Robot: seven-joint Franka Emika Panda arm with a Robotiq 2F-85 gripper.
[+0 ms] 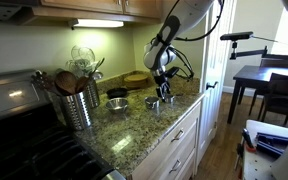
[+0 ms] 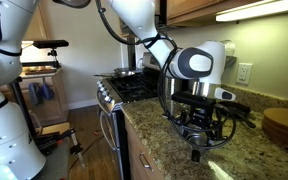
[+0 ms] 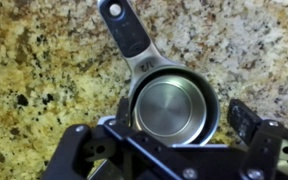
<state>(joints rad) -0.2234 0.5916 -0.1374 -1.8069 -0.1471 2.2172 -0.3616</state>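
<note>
In the wrist view a steel measuring cup (image 3: 174, 108) with a black handle (image 3: 127, 32) rests on the speckled granite counter (image 3: 44, 70). Its handle points away from the wrist. My gripper (image 3: 183, 116) is open and hangs low over the cup, one finger on each side of the bowl. The left finger (image 3: 122, 111) is close against the rim, and the right finger (image 3: 246, 120) stands a little clear of it. Nothing is held. In both exterior views the gripper (image 1: 162, 96) (image 2: 199, 142) points down at the counter near its front edge.
A metal holder of wooden utensils (image 1: 79, 100) and two small bowls (image 1: 117, 98) stand further along the counter. A round wooden board (image 2: 284, 125) lies near the wall. The stove (image 2: 134, 85) adjoins the counter. A dark table and chair (image 1: 269, 85) stand beyond it.
</note>
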